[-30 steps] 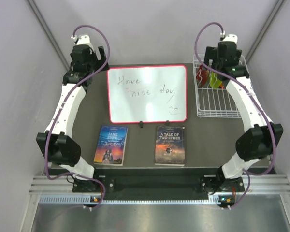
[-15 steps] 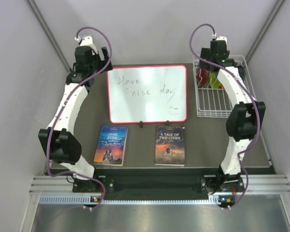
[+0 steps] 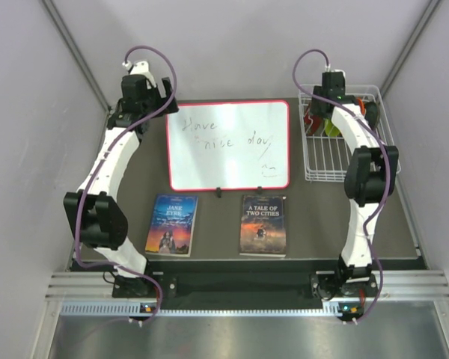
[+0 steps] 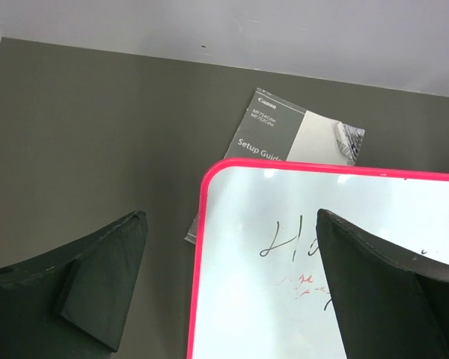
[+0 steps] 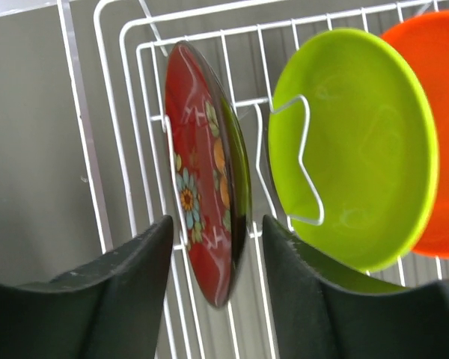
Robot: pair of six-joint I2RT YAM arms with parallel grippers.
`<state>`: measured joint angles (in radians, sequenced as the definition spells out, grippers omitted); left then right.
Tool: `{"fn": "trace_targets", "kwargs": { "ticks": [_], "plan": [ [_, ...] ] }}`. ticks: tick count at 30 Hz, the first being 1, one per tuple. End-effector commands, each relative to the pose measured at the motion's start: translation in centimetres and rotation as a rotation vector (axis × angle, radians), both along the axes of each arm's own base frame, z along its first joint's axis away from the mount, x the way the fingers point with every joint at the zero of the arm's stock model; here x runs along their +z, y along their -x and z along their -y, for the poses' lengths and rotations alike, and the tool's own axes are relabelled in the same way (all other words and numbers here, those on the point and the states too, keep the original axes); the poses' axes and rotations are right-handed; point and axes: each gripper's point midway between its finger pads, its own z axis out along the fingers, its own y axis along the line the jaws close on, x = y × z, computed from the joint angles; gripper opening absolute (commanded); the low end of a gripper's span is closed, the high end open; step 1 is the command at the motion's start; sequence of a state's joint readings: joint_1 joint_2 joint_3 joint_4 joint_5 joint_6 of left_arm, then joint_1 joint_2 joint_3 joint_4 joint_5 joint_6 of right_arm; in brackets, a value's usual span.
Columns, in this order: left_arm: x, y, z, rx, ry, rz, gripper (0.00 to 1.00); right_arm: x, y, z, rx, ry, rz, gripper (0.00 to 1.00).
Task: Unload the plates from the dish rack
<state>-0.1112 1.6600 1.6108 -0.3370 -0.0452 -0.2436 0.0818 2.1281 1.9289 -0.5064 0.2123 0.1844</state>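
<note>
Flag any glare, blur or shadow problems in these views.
Top external: even light, mild sheen on the whiteboard; right arm partly hides the plates. Right wrist: sharp, bright reflections on the glossy red plate. Left wrist: sharp, slight sheen too.

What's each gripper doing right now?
Left gripper: open, holding nothing, above the whiteboard corner.
Right gripper: closing, one finger either side of the red plate, not yet clamped.

Pale lilac-grey walls on three sides, meeting at dark corner seams. Between them a dark olive-grey table. Along its near edge a ribbed aluminium rail, then a brushed metal sheet. Soft, even light.
</note>
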Motion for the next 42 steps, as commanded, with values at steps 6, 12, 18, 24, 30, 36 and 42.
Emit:
{"fn": "trace_targets", "kwargs": {
  "ticks": [6,12,18,24,30,36,42],
  "plan": [
    [0.4,-0.6,0.0,0.011,0.02,0.045,0.99,2.1,-2.4,0.0,0.004,-0.021,0.09,0.33],
    [0.2,-0.6,0.1,0.006,0.022,0.043,0.99,1.5,-2.4,0.0,0.025,-0.013,0.076,0.22],
    [0.4,-0.5,0.1,0.005,0.023,0.049,0.99,-0.1,-2.6,-0.1,0.032,-0.004,0.047,0.09],
    [0.0,-0.5,-0.1,0.009,0.015,0.04,0.99,-1.7,-2.7,-0.2,0.04,0.0,0.017,0.22],
    [0.1,-0.5,-0.1,0.011,0.013,0.043,0.99,-2.5,-2.9,-0.1,0.034,0.0,0.008,0.39],
    [-0.2,-0.6,-0.2,0.016,0.011,0.038,0.99,-2.0,-3.0,0.2,0.02,0.009,0.024,0.28],
    [-0.3,-0.6,-0.2,0.018,0.008,0.036,0.99,-0.7,-2.9,0.9,-0.018,0.031,0.063,0.37]
  ]
}}
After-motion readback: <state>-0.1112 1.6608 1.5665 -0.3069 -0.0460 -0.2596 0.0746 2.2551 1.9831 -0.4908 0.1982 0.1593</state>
